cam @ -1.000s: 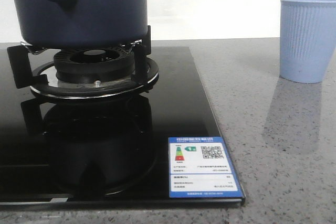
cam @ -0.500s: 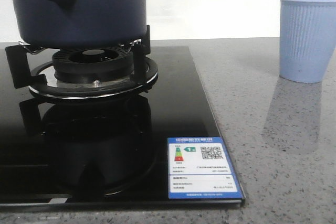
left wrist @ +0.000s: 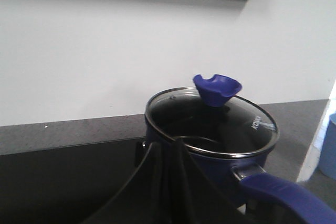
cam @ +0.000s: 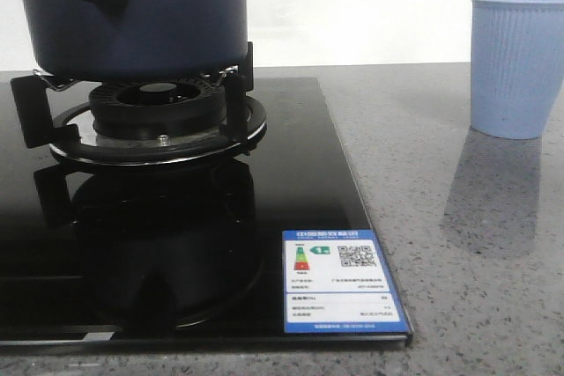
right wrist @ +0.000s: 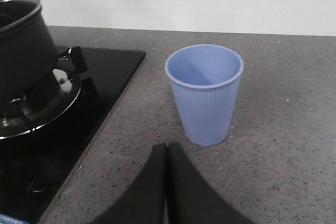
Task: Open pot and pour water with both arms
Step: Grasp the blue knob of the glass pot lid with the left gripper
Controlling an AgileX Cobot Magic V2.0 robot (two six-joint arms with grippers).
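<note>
The dark navy-blue pot (cam: 141, 15) stands on the gas burner at the left of the front view. It also shows in the left wrist view (left wrist: 210, 145), with a glass lid (left wrist: 220, 121), a blue knob (left wrist: 217, 88) and a blue long handle (left wrist: 283, 198). It shows at the edge of the right wrist view (right wrist: 21, 40) too. My left gripper (left wrist: 168, 148) is shut and empty, near the pot's rim. My right gripper (right wrist: 167, 148) is shut and empty over the counter, short of the light blue ribbed cup (right wrist: 205, 93). No gripper shows in the front view.
The black glass hob (cam: 291, 182) carries the burner ring (cam: 159, 125) and a blue-and-white energy label (cam: 339, 279). The ribbed cup (cam: 515, 63) stands on the grey speckled counter (cam: 458, 244) at the right. A white wall is behind.
The front view shifts very slightly; the pot, burner and cup keep their places.
</note>
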